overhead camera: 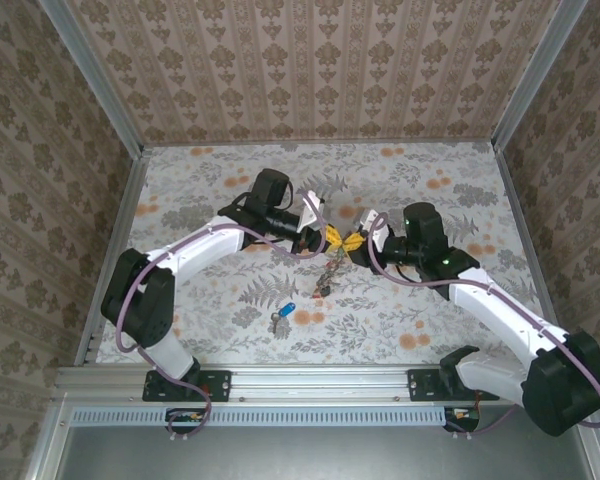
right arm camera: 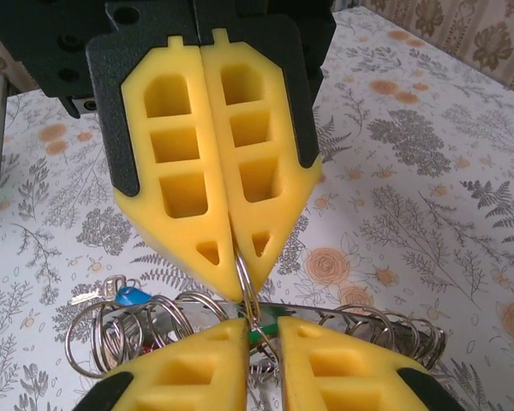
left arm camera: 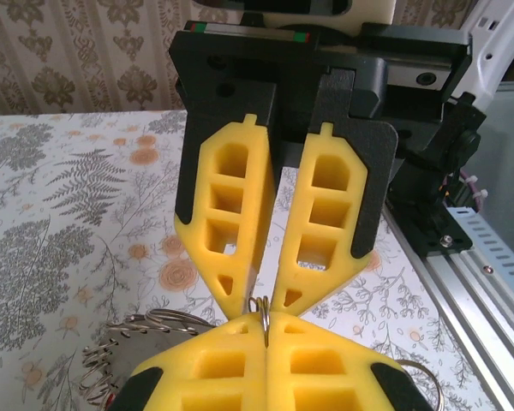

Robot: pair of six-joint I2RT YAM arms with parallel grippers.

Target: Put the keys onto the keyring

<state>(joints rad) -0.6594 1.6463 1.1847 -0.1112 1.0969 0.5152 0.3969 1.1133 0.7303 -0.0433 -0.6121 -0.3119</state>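
1. A blue-headed key (overhead camera: 285,312) lies near the front rail (overhead camera: 310,381), with open worktop (overhead camera: 450,320) around it.
2. At mid-worktop, well clear of the walls (overhead camera: 310,60), the two arms meet tip to tip.
3. The left gripper (right arm camera: 238,287) is clenched on the keyring (overhead camera: 327,272) wire, and the ring's bunch trails below.
4. The right gripper (left arm camera: 261,304) faces it, jaws slightly parted around the same wire.

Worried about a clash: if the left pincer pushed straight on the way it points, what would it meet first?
Likely the right pincer, tip to tip just ahead; only the keyring, gripped by the left pincer, lies between.
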